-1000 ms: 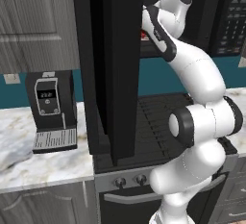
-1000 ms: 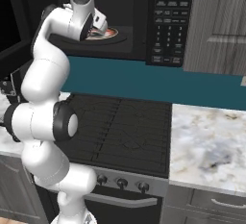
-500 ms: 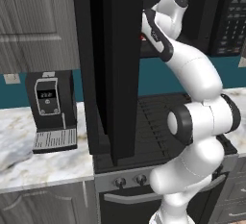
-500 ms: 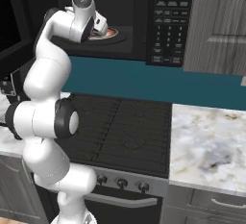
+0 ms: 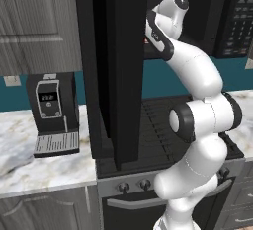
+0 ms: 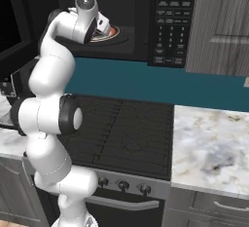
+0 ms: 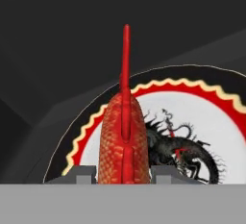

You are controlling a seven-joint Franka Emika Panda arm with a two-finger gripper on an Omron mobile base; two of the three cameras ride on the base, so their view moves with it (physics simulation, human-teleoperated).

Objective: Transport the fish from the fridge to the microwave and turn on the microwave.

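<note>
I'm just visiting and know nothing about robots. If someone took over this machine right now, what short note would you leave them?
Gripper: shut on the fish, fingers pressed to both its sides, inside the open microwave above the plate.
Microwave door stands open.
Done: fish fetched and carried into the microwave.
Left: lower the fish onto the plate, let go, pull the arm out, close the door, press start on the keypad.
</note>
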